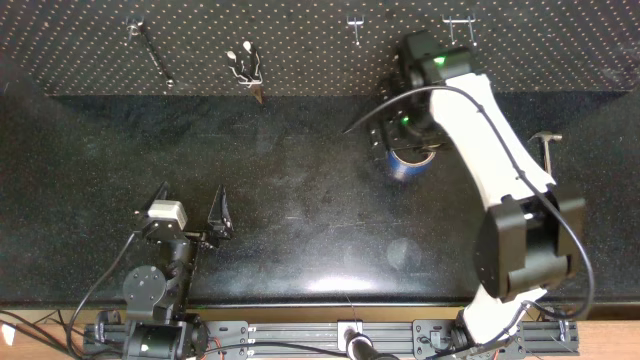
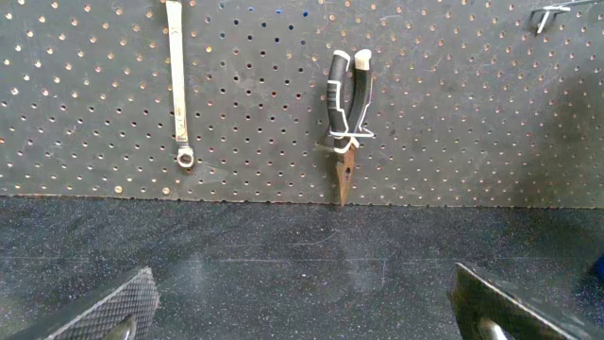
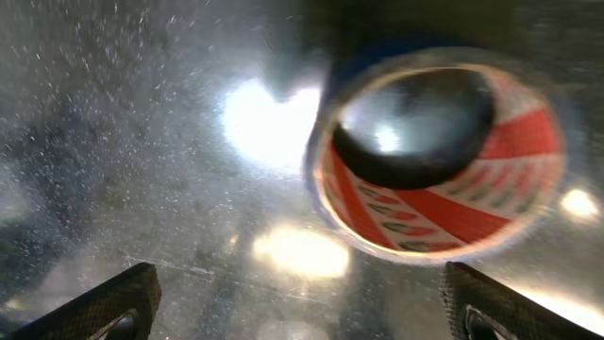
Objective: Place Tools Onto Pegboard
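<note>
We are holding our right hand above a blue roll of tape with a red-and-white inner core, and the hand's fingers are standing spread wide, pinching nothing. The roll is lying flat on the black speckled surface, near the foot of the dark perforated pegboard. Our left hand is held up in the air near its own base, well apart from the roll, also spread and gripping nothing, and it is facing the board. On the pegboard, a pair of pliers with black-and-white handles is hanging nose down, and a long silver wrench is hanging beside it, apart from it. Bare metal hooks are sticking out of the board above the roll. A metal-headed hammer is lying on the surface beside the right arm.
</note>
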Available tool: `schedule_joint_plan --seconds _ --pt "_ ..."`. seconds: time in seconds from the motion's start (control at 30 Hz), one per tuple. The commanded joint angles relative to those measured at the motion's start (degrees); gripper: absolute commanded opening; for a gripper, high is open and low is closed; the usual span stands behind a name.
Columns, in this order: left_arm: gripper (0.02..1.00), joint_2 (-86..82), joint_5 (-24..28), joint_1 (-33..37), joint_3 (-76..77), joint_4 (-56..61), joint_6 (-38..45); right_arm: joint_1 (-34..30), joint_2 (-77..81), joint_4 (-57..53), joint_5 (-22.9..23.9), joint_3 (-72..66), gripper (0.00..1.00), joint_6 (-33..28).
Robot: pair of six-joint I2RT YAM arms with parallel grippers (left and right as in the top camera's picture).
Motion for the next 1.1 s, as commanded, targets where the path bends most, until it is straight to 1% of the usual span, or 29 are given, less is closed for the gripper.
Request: schedule_joint_plan --seconds 0.03,0.27,0.43,0.63,1.1 --pt "0.996 -0.7 -0.4 0.2 0.0 -0.5 0.5 1.6 4.3 2.5 0.9 1.2 0.976 -1.3" --pt "0.996 -0.7 -0.4 0.2 0.0 -0.5 0.5 1.3 7.3 6.7 2.0 1.2 0.976 -0.4" --pt "0.996 -0.7 -0.4 0.2 0.0 -0.5 0.5 1.2 9.0 7.1 2.0 1.2 0.976 1.0" --pt "0.993 -0.7 -0.4 0.2 0.0 -0.5 0.5 1.1 11.2 7.1 2.0 1.2 0.978 4.6" --pt "0.996 -0.7 -0.4 0.2 0.0 -0.5 0.5 0.9 12.6 7.2 2.0 1.2 0.98 5.4"
